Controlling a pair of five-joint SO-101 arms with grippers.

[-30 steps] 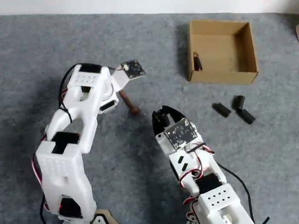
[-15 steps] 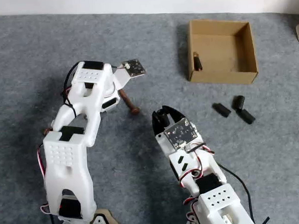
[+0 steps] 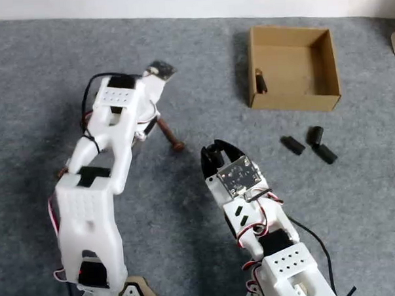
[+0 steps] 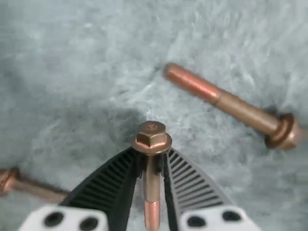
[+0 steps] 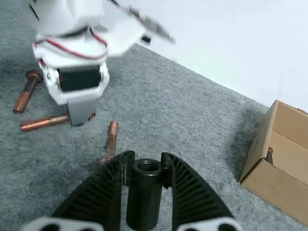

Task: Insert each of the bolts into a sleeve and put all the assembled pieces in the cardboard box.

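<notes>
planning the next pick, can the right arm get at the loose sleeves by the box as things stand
Probably not for a grasp: bare carpet lies between the right end effector and the loose sleeves beside the box, so the way looks free, but it is shut on the held sleeve.

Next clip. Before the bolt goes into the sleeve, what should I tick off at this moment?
1. Grip of the left gripper on the bolt: ok, shut on it.
2. Grip of the right gripper on the sleeve, open end exposed: ok.
3. Bolt lined up with sleeve bore: not ok, grippers apart.
4. Room in the cardboard box beside the assembled piece: ok.
5. Supply of spare sleeves beside the box: ok.
</notes>
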